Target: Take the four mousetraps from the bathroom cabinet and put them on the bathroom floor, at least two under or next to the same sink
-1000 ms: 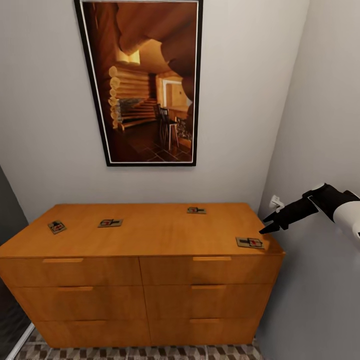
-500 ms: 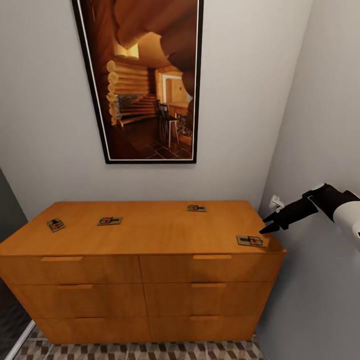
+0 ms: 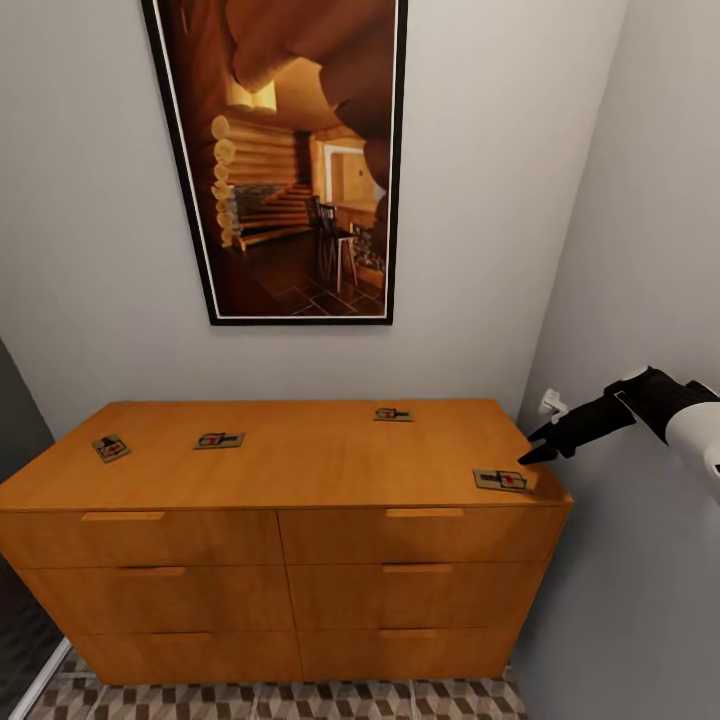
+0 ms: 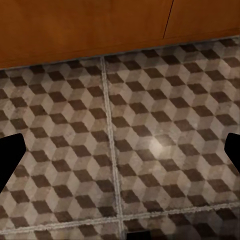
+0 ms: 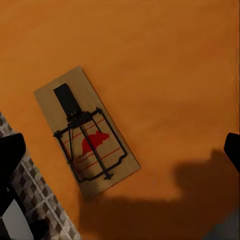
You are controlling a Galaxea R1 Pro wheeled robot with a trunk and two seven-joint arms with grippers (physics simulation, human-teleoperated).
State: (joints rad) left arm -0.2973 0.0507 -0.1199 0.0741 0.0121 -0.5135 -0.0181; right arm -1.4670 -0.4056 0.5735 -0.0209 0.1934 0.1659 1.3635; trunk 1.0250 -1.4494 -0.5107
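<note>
Several mousetraps lie flat on top of the orange-brown cabinet (image 3: 300, 470): one at the left end (image 3: 112, 447), one beside it (image 3: 220, 440), one at the back (image 3: 393, 414) and one at the front right corner (image 3: 501, 480). My right gripper (image 3: 527, 449) hovers open just above and right of that corner mousetrap (image 5: 85, 132). In the right wrist view the trap lies between the spread fingers (image 5: 10, 155), untouched. My left gripper (image 4: 122, 150) hangs open and empty over the cube-patterned bathroom floor (image 4: 150, 130), near the cabinet's base (image 4: 85, 25). The sink is out of view.
A tall framed picture (image 3: 290, 160) hangs on the wall behind the cabinet. The right wall (image 3: 650, 250) stands close beside the cabinet's right end, with a white socket (image 3: 549, 404) on it. A strip of patterned floor (image 3: 280, 700) runs before the drawers.
The head view has shifted slightly, so the cabinet sits a little higher in the picture. The right gripper stays open by the corner mousetrap, and no trap has moved on the top.
</note>
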